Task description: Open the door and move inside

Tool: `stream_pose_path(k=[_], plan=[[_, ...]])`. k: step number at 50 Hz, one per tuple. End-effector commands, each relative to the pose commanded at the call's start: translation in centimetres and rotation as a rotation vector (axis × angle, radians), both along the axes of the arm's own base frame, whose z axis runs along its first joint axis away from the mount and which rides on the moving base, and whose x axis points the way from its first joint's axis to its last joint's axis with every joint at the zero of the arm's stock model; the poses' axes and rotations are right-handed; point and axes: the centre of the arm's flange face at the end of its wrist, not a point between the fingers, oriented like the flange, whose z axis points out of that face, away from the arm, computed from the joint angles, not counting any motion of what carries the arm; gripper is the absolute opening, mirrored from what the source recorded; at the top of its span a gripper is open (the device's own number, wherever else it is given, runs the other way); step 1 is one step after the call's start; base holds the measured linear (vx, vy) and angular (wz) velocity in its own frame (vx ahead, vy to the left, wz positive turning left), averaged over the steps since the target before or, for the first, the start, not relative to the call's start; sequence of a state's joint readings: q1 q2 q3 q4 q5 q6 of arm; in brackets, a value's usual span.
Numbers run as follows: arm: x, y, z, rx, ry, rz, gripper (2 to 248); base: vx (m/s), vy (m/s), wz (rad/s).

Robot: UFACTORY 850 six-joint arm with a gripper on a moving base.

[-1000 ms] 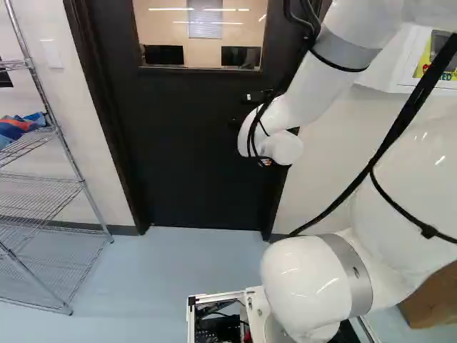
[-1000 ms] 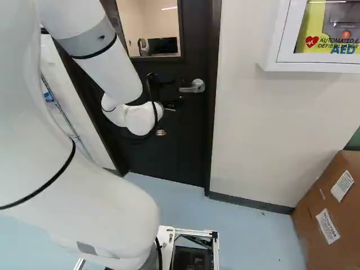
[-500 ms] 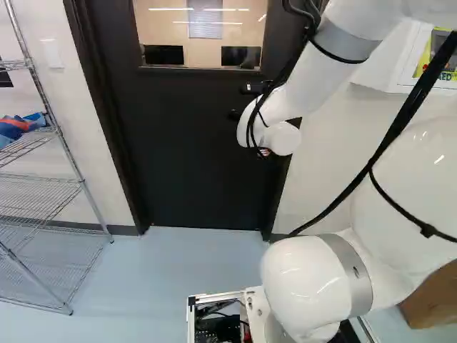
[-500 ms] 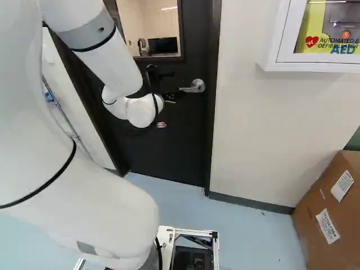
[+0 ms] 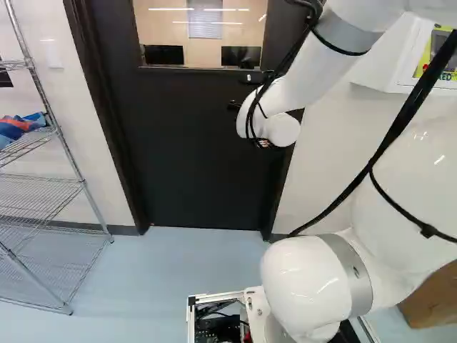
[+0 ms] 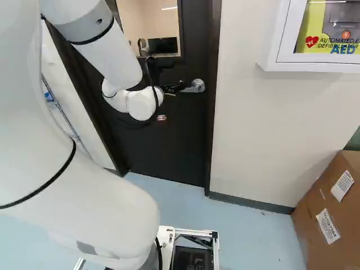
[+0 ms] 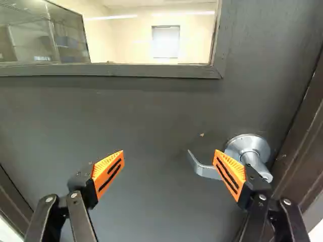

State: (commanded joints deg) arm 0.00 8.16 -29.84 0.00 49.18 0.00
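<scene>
The pale blue floor carries a wire rack and a cardboard box.

Door across all views, wrist view closest

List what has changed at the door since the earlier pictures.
The arm has raised the pincer to about the height of the handle, its black parts now overlapping the lever's end in the right base view. The pincer stands open, gripping nothing. The door stayed shut.
</scene>
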Motion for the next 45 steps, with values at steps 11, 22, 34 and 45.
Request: stream_pose_path(k=[11, 22, 34, 45], plan=[[1.0, -0.1, 0.9, 0.000, 0.007, -0.002, 247, 0.000, 0.000, 0.000], [2.2, -0.6, 1.7, 0.000, 0.018, -0.014, 247, 0.000, 0.000, 0.000], [3.0, -1.4, 1.8, 0.000, 0.030, -0.030, 247, 0.000, 0.000, 0.000], [3.4, -1.7, 1.0, 0.001, 0.049, -0.037, 247, 0.000, 0.000, 0.000]])
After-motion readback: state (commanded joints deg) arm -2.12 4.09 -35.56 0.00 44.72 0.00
